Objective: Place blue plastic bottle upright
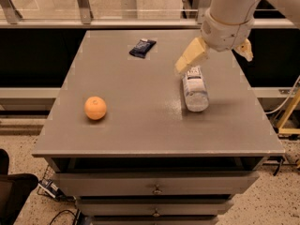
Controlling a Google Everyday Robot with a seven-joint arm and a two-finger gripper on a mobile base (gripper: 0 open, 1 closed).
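Note:
The blue plastic bottle lies on its side on the right half of the grey table, its base towards the front edge. It is clear plastic with a white label. Its far end is hidden under my gripper. My gripper hangs just above that far end, open, with one cream finger to the bottle's left and the other finger out to the right. It holds nothing.
An orange sits on the left part of the table. A small dark blue snack packet lies near the back. Drawers are under the tabletop. A railing runs behind the table.

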